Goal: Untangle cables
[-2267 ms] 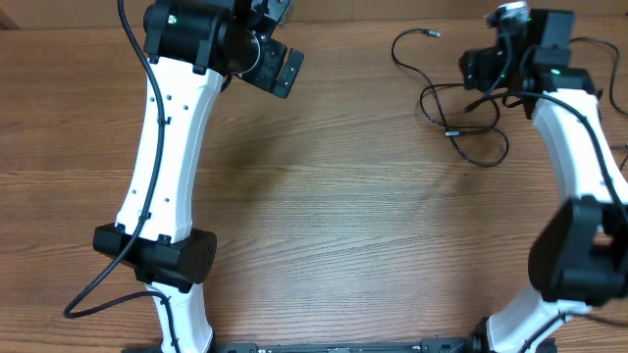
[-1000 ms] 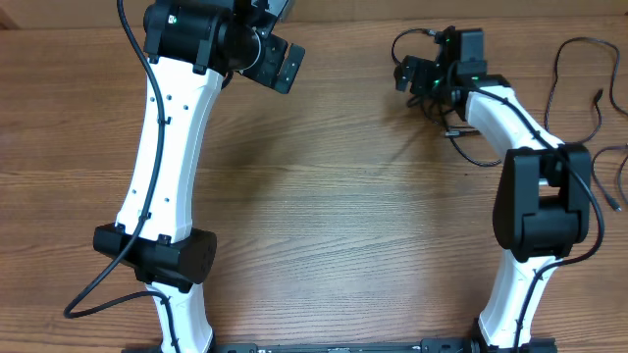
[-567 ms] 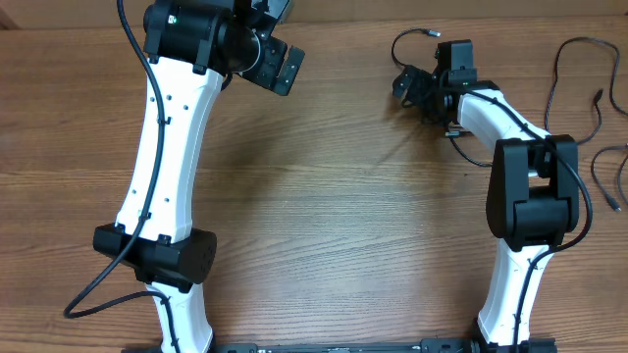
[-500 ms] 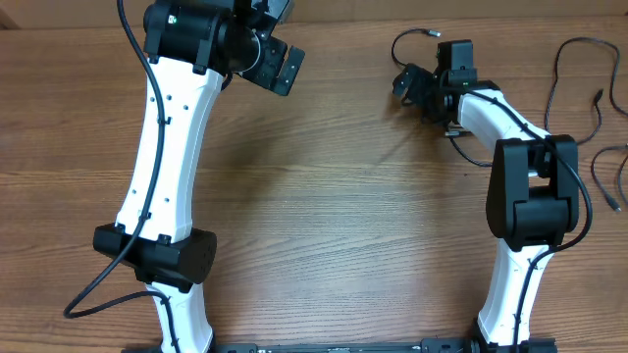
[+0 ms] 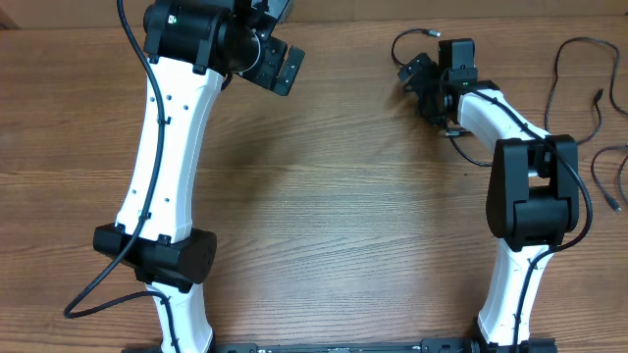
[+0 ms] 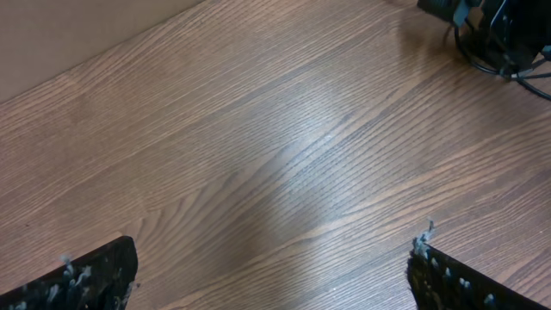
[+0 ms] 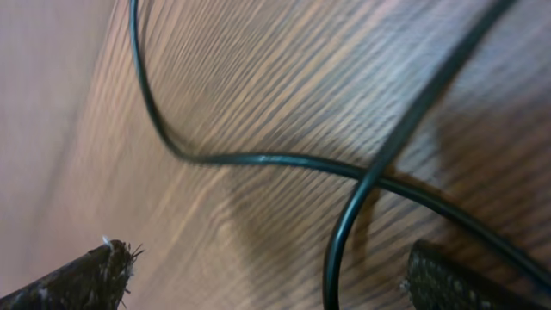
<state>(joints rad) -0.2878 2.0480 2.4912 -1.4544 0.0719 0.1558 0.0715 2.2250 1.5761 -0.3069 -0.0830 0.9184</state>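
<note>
The cables lie at the table's far right. A tangled loop [image 5: 395, 45] with a small plug pokes out beside my right gripper [image 5: 417, 78], and the arm hides most of the tangle. In the right wrist view, thin black cable strands [image 7: 258, 159] cross on the wood, and one strand [image 7: 336, 250] runs down between the fingers. My right gripper [image 7: 271, 284] is open just above them and holds nothing. My left gripper [image 5: 280, 64] hovers open near the far edge, just left of centre, over bare wood [image 6: 271, 284].
Loose black cords [image 5: 557, 69] trail along the right edge of the table. The left wrist view catches the right gripper and tangle [image 6: 499, 34] at its top right corner. Thick arm cables hang by both arm bases.
The right arm swung in from the far right and folded over the tangle; its gripper moved down and left. The left arm stayed still.
</note>
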